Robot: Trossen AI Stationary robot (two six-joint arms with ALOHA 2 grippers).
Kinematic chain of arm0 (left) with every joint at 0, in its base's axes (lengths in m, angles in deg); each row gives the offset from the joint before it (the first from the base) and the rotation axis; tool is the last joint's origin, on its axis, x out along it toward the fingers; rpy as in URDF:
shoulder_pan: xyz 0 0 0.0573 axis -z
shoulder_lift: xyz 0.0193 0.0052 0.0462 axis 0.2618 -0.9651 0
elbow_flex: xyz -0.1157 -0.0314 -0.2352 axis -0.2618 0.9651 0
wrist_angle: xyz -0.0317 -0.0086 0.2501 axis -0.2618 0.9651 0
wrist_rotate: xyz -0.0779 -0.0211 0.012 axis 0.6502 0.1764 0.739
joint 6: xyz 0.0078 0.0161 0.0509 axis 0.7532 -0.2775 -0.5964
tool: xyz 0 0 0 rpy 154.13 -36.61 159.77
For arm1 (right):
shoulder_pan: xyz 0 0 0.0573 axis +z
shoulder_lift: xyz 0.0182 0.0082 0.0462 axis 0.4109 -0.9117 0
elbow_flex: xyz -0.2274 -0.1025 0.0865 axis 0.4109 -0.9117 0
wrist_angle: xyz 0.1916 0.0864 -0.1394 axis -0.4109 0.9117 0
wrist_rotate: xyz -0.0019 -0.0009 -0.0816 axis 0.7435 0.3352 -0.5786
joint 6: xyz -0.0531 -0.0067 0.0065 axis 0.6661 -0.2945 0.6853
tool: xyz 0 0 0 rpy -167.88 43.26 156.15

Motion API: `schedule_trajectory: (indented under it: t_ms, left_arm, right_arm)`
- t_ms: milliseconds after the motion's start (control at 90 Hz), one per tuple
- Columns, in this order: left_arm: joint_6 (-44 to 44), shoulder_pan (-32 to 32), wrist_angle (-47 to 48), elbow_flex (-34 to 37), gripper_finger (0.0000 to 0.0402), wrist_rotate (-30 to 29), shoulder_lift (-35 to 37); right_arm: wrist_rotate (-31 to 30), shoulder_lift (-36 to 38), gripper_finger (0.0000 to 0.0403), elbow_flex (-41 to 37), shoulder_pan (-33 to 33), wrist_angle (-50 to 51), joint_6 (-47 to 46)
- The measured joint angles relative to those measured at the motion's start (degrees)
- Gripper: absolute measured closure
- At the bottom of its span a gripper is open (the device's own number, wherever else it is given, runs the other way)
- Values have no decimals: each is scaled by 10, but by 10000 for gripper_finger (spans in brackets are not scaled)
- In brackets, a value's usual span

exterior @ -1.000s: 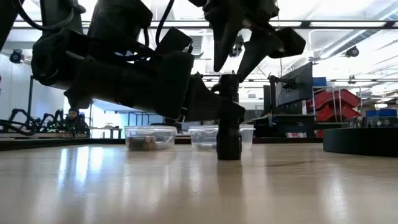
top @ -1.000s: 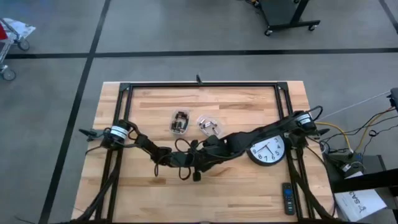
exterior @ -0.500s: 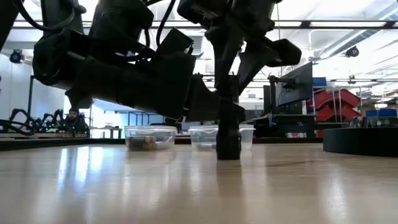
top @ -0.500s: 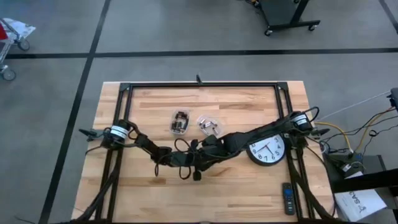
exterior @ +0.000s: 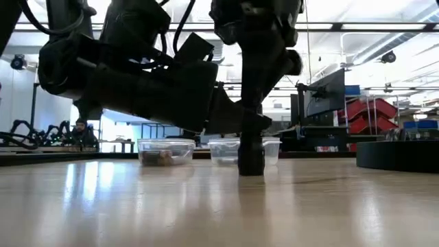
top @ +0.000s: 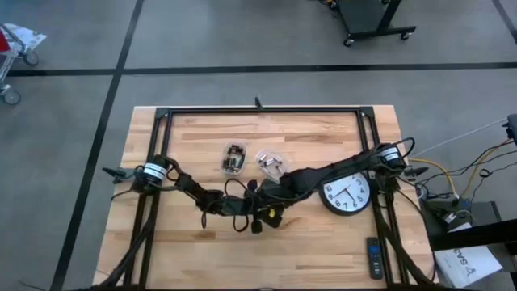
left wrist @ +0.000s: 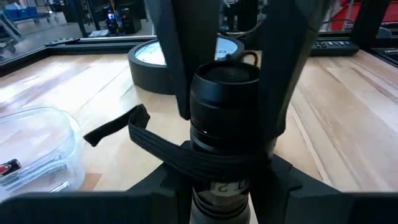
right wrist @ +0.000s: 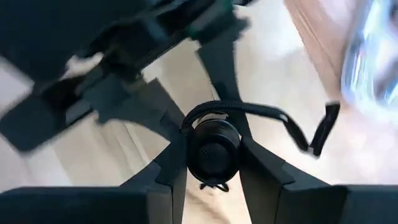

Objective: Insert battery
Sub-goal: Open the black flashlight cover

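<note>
A black flashlight (exterior: 252,154) with a wrist strap (left wrist: 118,127) stands upright on the table near its middle. My left gripper (left wrist: 224,183) is shut on its body, reaching in low from the table's left. My right gripper (right wrist: 214,171) comes down from above and is shut on the flashlight's top end (left wrist: 227,78). In the high view both grippers meet at the flashlight (top: 257,228). The battery is out of view. My left gripper pinches the flashlight's body (left wrist: 217,158) about halfway up between its two fingers. The fingers come nearly level from the table's left. The flashlight is upright, its lower end (exterior: 252,171) on the table. My right gripper holds the flashlight's top end (right wrist: 214,149) between its two fingers (right wrist: 264,177), one on each side. The fingers point down from above, along the flashlight's length.
Two clear plastic tubs (top: 233,158) (top: 273,164) with small parts stand beyond the flashlight. A round wall clock (top: 349,194) lies flat at the right, and a remote (top: 373,257) lies near the front right corner. Bare wood lies at the front left.
My right gripper has come down onto the flashlight's top and turned about. Its fingers, spread wide above the flashlight a second ago, have shut on the top end. The flashlight and my left gripper have stayed in place.
</note>
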Motion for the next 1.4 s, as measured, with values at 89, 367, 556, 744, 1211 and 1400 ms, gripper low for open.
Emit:
schedule_trajectory:
  t_ms: [89,367,556,744,1211,1400]
  left_arm:
    - [0,0,1,0,305,0,0]
    - [-5,0,2,0,306,4,0]
    - [-7,-1,1,0,307,9,0]
    - [-11,-2,2,0,307,10,0]
    - [-22,-1,6,0,307,10,0]
    - [-22,-1,6,0,307,10,0]
  right_arm:
    - [6,0,308,0,-3,0,131]
    - [9,0,303,1,-4,-2,592]
    - [7,0,293,1,-3,-9,487]
    - [2,0,263,10,-2,-14,140]
    - [-1,-5,217,43,2,47,-387]
    - [4,-21,223,42,3,48,-402]
